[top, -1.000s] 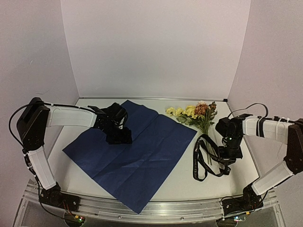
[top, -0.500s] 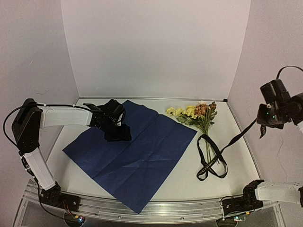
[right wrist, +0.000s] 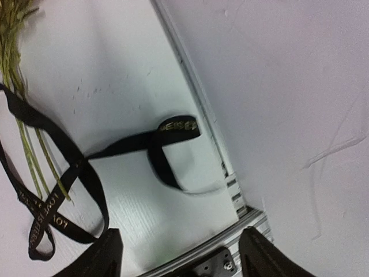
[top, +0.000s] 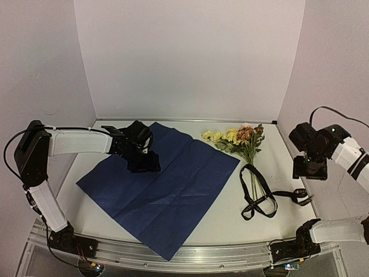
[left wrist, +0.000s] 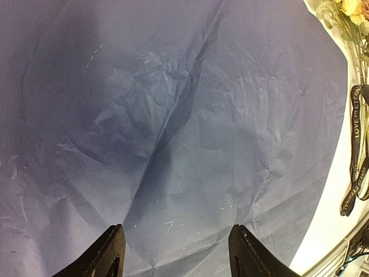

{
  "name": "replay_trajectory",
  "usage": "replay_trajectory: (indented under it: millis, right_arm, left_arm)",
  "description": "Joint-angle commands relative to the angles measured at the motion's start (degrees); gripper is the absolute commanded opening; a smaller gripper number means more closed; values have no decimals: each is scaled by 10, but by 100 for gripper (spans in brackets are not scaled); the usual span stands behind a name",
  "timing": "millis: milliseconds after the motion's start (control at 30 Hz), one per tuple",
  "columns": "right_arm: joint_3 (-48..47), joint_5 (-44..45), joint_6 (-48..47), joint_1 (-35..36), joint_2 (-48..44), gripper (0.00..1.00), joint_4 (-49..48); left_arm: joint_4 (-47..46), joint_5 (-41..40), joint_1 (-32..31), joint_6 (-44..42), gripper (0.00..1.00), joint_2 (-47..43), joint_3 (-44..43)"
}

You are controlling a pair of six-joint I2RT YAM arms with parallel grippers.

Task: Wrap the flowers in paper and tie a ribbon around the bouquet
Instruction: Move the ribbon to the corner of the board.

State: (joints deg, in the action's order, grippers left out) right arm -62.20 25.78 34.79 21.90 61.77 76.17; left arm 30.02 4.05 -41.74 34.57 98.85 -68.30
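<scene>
Count: one paper point(top: 167, 184), one bunch of flowers point(top: 235, 137), one ribbon point(top: 260, 198), two claws.

The paper lies flat, navy face up, left of centre on the surface point(top: 230, 225). The flowers lie just off its upper right edge, with blooms toward the back and stems pointing down the frame. The ribbon lies looped across the stems, one end trailing toward the right edge.

Left claw point(left wrist: 176, 257): fingers well apart, nothing between them, over creased paper; contact cannot be judged.

Right claw point(right wrist: 181, 257): fingers wide apart, empty, raised above the ribbon's trailing end at the right of the frame.
</scene>
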Motion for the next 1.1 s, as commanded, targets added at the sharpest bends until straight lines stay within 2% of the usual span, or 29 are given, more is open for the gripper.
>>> replay_trajectory:
  millis: [0, 100, 200, 533, 667, 733, 767, 900, 933, 1067]
  right_arm:
    - [51, -137, 8, -1, 8, 76, 16]
    - [83, -205, 34, 0, 63, 73, -50]
    - [136, -232, 64, 0, 99, 72, -119]
    - [231, -253, 122, 0, 176, 68, -271]
    - [241, -260, 138, 0, 211, 61, -306]
    - [243, -233, 140, 0, 217, 53, -309]
    - [243, -223, 142, -1, 216, 45, -306]
    - [230, -165, 145, -10, 182, 4, -223]
    - [219, -149, 141, -11, 161, 0, -196]
    - [162, -49, 123, -10, 50, 0, -36]
  left_arm:
    - [5, 7, 1, 2, 64, -21, -36]
    - [5, 9, 1, 2, 64, -18, -39]
    - [5, 9, 1, 2, 64, -17, -42]
    - [9, 15, 1, -2, 64, -7, -50]
    - [5, 17, 0, -1, 64, -3, -50]
    - [3, 17, 1, 1, 64, -5, -46]
    - [3, 17, 1, 1, 64, -6, -45]
    - [6, 14, 1, 1, 63, -13, -39]
    - [7, 12, 1, 0, 63, -16, -37]
    - [13, 3, 1, 1, 63, -25, -36]
